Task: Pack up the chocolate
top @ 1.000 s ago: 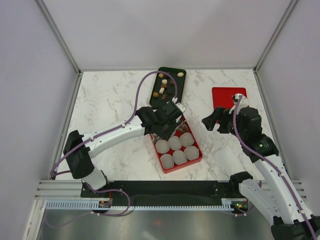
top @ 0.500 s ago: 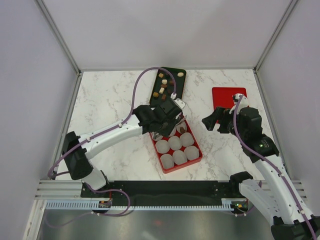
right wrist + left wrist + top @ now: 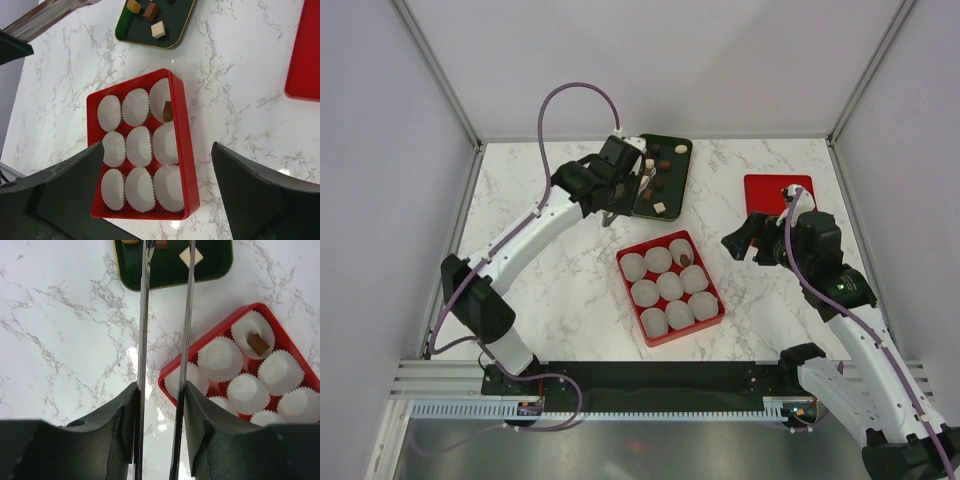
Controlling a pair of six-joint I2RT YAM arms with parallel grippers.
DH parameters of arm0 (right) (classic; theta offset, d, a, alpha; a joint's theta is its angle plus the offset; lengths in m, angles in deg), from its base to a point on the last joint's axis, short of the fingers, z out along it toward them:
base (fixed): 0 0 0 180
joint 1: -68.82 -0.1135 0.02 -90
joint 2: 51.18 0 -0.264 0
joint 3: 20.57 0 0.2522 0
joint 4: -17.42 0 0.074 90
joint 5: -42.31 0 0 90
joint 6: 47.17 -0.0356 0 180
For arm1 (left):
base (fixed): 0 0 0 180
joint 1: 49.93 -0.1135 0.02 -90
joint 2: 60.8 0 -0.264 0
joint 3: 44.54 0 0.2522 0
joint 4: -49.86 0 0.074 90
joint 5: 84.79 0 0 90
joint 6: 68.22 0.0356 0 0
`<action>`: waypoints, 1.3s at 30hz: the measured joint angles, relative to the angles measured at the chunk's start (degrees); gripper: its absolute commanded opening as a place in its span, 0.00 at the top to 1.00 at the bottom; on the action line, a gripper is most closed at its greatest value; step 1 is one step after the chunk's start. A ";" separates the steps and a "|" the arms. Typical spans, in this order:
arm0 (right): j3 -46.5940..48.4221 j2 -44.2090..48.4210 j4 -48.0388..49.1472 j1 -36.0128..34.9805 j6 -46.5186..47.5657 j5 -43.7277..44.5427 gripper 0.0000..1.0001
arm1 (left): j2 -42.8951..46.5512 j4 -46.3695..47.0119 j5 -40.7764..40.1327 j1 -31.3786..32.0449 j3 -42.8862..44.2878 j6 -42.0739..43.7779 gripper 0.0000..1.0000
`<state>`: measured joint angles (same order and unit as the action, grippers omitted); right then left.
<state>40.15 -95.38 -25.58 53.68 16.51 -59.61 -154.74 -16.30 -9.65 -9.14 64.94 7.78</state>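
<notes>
The chocolates [image 3: 658, 178] lie on a dark tray [image 3: 672, 196] at the back; a tan, a brown [image 3: 150, 11] and a cream cube [image 3: 191, 256] show near its front end. One brown chocolate [image 3: 686, 259] sits in the back-right paper cup of the red box [image 3: 638, 330], and also shows in the left wrist view [image 3: 258, 343] and the right wrist view [image 3: 167, 111]. My left gripper [image 3: 628, 188] hangs by the tray's front left, its long thin blades [image 3: 169, 246] apart and empty. My right gripper [image 3: 748, 238] is open wide and empty, right of the box [image 3: 161, 200].
The other white paper cups [image 3: 669, 286] in the red box hold nothing. A flat red lid [image 3: 777, 195] lies at the back right, behind my right gripper. Marble table [image 3: 540, 230] spreads to the left of the box; grey walls enclose the table.
My left gripper has lifted off the red box and swung back and left to the dark tray, leaving a brown chocolate in the back-right cup. The right arm has not moved.
</notes>
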 measured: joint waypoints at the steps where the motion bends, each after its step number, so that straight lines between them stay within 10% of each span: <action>1: 0.00 0.00 0.02 0.00 -0.02 -0.04 0.02 | -0.85 0.09 0.11 -1.31 0.68 0.13 0.53; 39: -0.07 -2.38 1.79 0.00 0.72 0.02 0.02 | -16.52 3.61 7.52 -3.06 1.38 1.20 0.48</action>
<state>40.08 -97.77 -23.79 53.68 17.23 -59.59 -171.26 -12.70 -2.13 -12.20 66.32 8.98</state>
